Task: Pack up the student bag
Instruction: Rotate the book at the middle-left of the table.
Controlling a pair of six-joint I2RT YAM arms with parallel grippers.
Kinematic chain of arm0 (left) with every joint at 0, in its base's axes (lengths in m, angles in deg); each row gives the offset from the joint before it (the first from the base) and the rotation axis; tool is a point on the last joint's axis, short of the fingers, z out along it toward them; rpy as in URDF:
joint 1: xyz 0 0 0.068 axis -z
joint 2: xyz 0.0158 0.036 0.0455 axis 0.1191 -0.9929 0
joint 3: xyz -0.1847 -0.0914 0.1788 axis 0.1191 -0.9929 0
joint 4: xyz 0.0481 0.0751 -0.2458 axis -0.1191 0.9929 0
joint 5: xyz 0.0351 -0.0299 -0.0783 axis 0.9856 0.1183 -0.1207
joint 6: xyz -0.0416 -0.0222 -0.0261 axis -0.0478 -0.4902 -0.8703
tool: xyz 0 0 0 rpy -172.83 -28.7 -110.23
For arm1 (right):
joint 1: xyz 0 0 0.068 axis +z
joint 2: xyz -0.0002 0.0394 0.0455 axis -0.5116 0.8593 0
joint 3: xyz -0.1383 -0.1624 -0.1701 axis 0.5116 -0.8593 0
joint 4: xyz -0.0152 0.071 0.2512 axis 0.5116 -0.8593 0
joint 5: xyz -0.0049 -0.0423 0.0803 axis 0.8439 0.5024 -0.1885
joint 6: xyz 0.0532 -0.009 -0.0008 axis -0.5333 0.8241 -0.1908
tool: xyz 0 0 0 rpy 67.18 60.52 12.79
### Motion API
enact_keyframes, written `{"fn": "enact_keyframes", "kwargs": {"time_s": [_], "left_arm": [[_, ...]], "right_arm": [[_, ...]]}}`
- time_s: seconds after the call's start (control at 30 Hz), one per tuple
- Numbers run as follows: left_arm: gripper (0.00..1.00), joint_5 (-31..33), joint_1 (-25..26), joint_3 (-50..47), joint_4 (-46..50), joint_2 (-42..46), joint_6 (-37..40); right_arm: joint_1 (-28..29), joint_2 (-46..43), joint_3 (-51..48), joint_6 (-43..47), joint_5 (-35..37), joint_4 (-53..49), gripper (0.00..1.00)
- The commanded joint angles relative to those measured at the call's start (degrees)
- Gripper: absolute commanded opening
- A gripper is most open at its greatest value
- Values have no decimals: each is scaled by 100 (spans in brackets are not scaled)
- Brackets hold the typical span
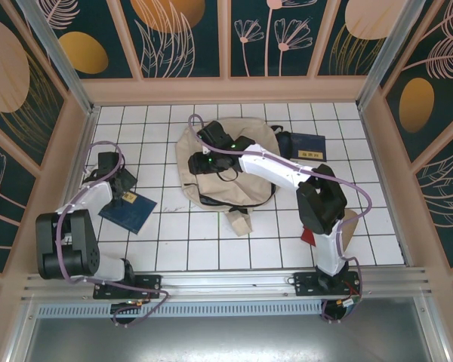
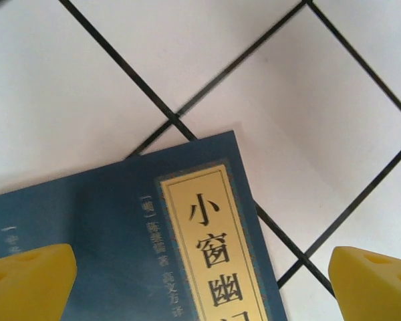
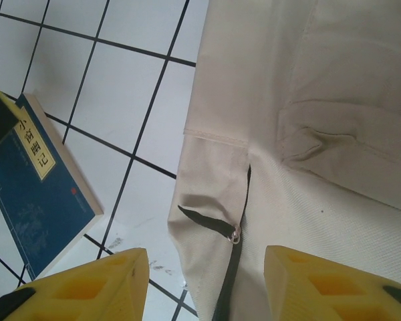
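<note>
Limp, light canvas student bag (image 1: 245, 194) lies mid desk (image 1: 347, 241); judged best pinched at a fabric fold or the zipper pull (image 3: 235, 235); right end effector (image 3: 204, 287) released above it, left end effector (image 2: 200, 281) released over blue book (image 2: 120, 227)

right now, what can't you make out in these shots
- Top view: the right arm covers the student bag's middle, so its main opening is hidden.
- Left wrist view: the blue book's title is cut off by the bottom edge.
- Top view: a red item beside the right arm's base is mostly hidden by that arm.
</note>
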Motion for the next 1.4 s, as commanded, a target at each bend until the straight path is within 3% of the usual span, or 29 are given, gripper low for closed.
{"fn": "enact_keyframes", "kwargs": {"time_s": [0.0,0.33,0.53,0.7,0.83,1.0,1.37], "left_arm": [[95,-493,-2,-11,-332,-219,13],[88,-2455,208,-75,-1084,-698,212],[87,-3317,437,122,-1300,-576,219],[93,-2434,238,216,-633,105,158],[96,-1954,-199,-71,-333,540,130],[97,-1556,-379,-432,-102,653,-45],[92,-1976,-406,-887,-446,560,-112]], "right_arm": [[55,145,95,-87,-126,45,49],[52,367,281,-122,-246,59,50],[125,619,513,-166,-418,153,49],[364,1160,1093,-44,-445,102,48],[556,1691,1750,-4,-468,76,46],[718,2316,2430,-76,-661,111,44],[780,3184,3276,-163,-1298,112,31]]}}
